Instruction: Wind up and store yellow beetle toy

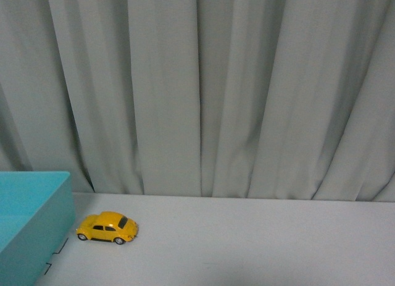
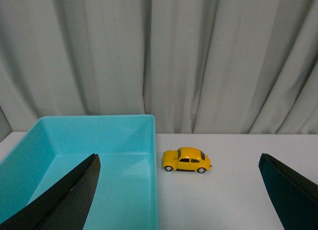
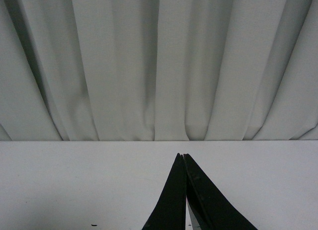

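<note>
The yellow beetle toy (image 1: pixel 107 228) sits near the counter's (image 1: pixel 259 243) far edge, just outside the teal bin (image 1: pixel 37 227), seemingly apart from it. Left gripper (image 2: pixel 178 157) jaws are released wide; right gripper (image 3: pixel 182 156) jaws are clenched together.

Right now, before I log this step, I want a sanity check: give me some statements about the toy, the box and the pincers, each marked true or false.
1. The yellow beetle toy lies inside the blue box. False: it stands on the white table, just outside the box.
2. The left pincer is wide open. True.
3. The right pincer grips the toy. False: it is shut on nothing, over bare table.
4. The toy stands upright on its wheels. True.
</note>
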